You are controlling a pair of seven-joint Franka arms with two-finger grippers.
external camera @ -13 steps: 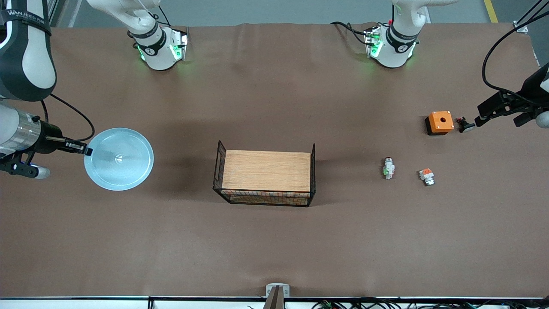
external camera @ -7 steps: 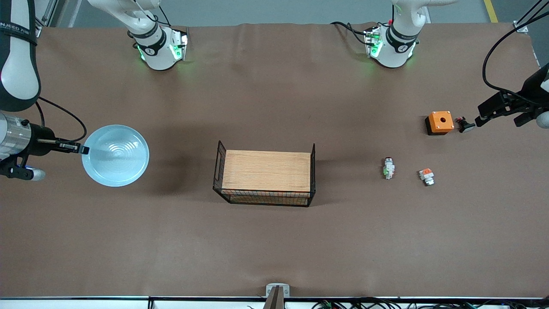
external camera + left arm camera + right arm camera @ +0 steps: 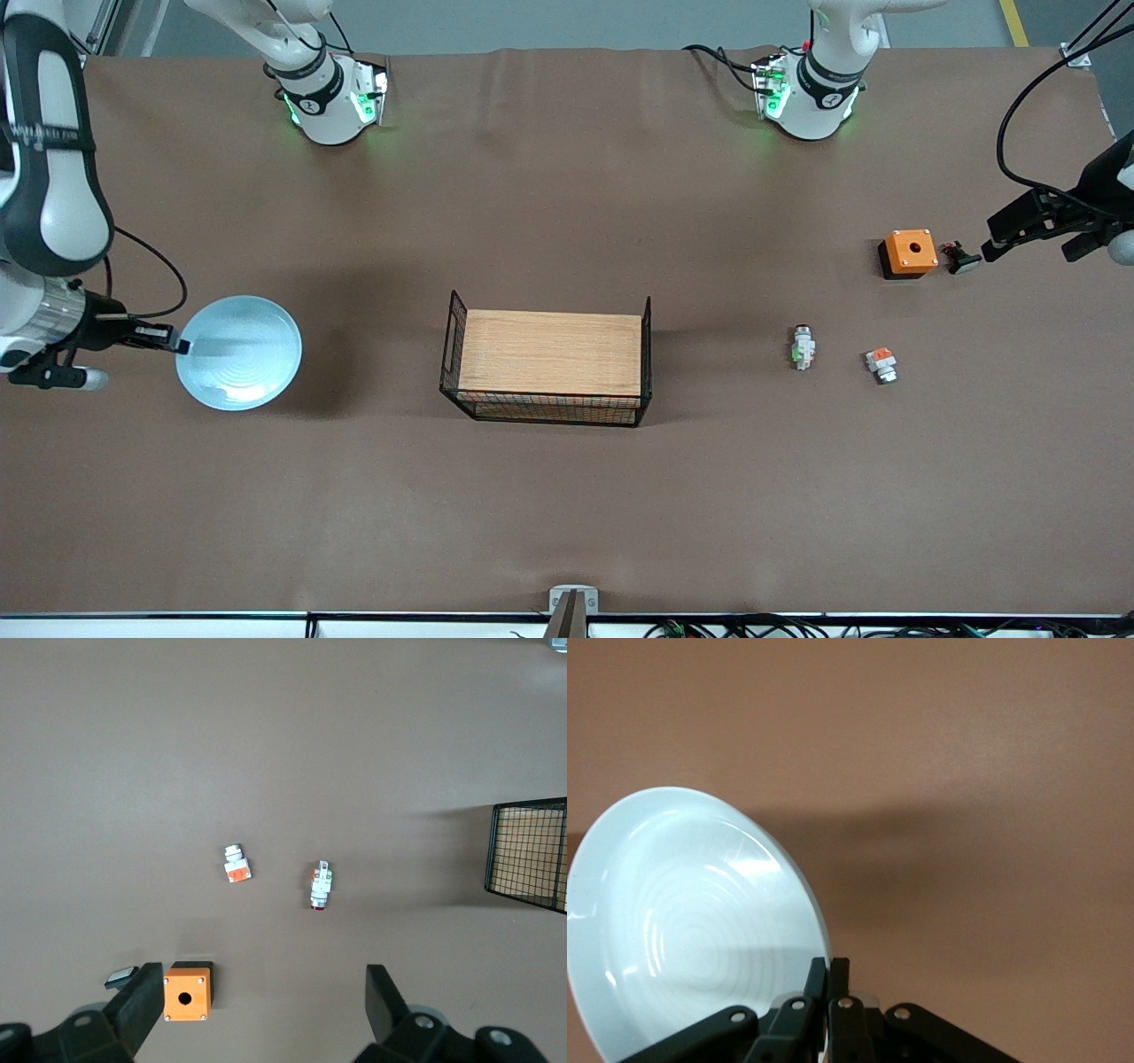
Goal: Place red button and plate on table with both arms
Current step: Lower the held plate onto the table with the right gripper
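- Brown sheeting covers the table (image 3: 567, 496); a wooden-topped wire rack (image 3: 549, 359) stands mid-table
- Right gripper (image 3: 177, 344), at the right arm's end, is clamped on the rim of the plate (image 3: 241, 353) — over the last second the plate has stayed close to level and sunk lower over the table, so set-down looks close
- Left gripper (image 3: 997, 241) hangs unmoved, fingers spread wide and holding nothing, beside the orange box (image 3: 909, 253) — this arm waits
- Red button (image 3: 803, 346) already lies on the table between rack and a similar orange-topped part (image 3: 881, 363), so the plate looks like the step left

Robot lab: bench-mounted arms (image 3: 319, 97)
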